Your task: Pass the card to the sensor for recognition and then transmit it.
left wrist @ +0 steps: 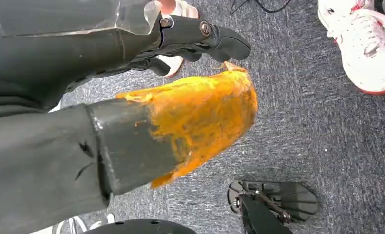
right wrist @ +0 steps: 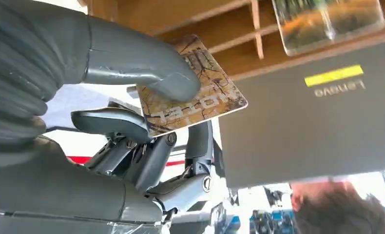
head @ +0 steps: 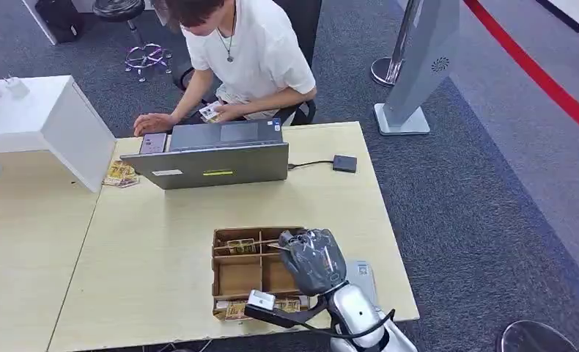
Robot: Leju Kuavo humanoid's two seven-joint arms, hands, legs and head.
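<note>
Right hand pinches the card above the tray; pick-up looks complete. Next: carry it to the sensor. Left hand hangs; grip indeterminate.

Right hand raised, thumb pinching a card — left hand hanging.

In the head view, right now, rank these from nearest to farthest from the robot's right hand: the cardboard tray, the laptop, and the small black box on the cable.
1. Cardboard tray: directly under and beside the right hand, at the table's near edge.
2. Small black box: farther up the table, right of the laptop.
3. Laptop: at the far edge, in front of the person; close to the box in distance.
</note>
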